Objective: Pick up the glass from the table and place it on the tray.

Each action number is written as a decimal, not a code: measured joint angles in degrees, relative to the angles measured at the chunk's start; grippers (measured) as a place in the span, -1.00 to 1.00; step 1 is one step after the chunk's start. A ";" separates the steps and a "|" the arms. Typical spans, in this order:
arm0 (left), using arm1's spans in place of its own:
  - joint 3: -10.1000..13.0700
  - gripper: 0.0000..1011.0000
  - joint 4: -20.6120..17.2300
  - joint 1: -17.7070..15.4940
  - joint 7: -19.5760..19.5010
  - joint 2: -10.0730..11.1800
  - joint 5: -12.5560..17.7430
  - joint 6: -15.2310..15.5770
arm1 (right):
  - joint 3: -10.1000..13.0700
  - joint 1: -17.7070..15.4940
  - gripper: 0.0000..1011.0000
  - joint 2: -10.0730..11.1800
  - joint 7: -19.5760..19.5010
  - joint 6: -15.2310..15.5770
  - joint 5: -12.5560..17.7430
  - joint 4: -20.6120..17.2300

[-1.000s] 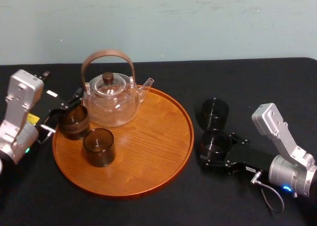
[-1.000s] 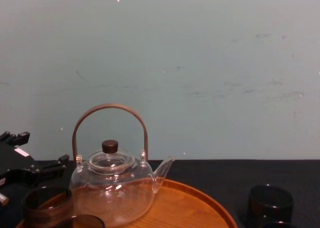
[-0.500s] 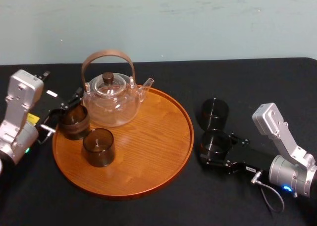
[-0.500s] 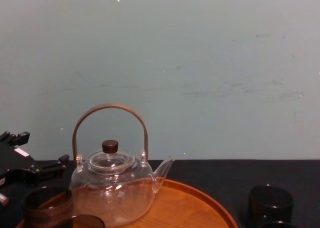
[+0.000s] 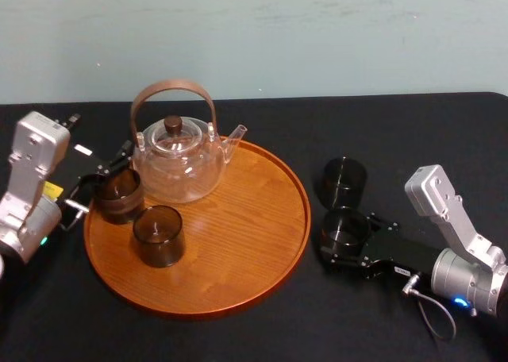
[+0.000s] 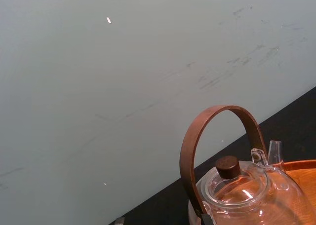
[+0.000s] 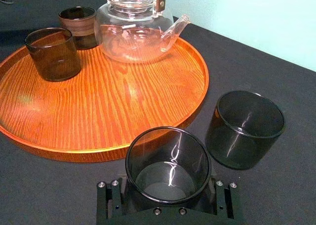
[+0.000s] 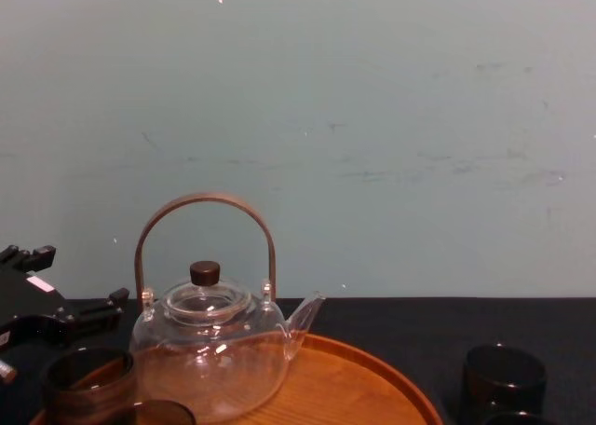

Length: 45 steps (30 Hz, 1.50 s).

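The glass (image 5: 345, 229) is standing upright on the black worktop (image 5: 397, 132), off the right rim of the tray (image 5: 238, 251) and not yet on it. The right end effector (image 5: 349, 239) is reaching in from the worktop's right front edge and is grasping this glass low on its wall; in the right wrist view the jaws are sitting tight against both sides of it (image 7: 168, 166), with its open mouth facing up.

Just behind it, toward the worktop's back edge, a second dark glass (image 5: 344, 179) is standing free, near the first one but apart from it.

The tray is lying left of centre and is carrying a clear teapot (image 5: 176, 159) with a brown hoop handle at its back. Two more glasses are also resting on it, one (image 5: 158, 235) toward the front left and one (image 5: 119, 194) at its left rim.

The left end effector (image 5: 99, 183) is hovering at that left-rim glass, by the worktop's left edge. It is open.
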 joint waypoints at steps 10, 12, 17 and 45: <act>0.00 0.98 0.00 0.00 0.00 0.00 0.00 0.00 | -0.19 -0.58 0.79 0.85 0.91 -1.06 0.56 -1.41; 0.00 0.98 0.00 0.00 0.00 0.00 0.00 0.00 | -0.20 -1.11 0.79 1.37 1.19 -1.42 0.84 -2.61; 0.00 0.98 0.00 0.00 0.00 0.00 0.00 0.00 | -0.18 -2.80 0.79 2.80 1.98 -2.33 1.65 -6.35; 0.00 0.98 0.00 0.00 0.00 0.00 0.00 0.00 | -7.39 2.13 0.79 0.33 3.28 0.40 0.26 -8.64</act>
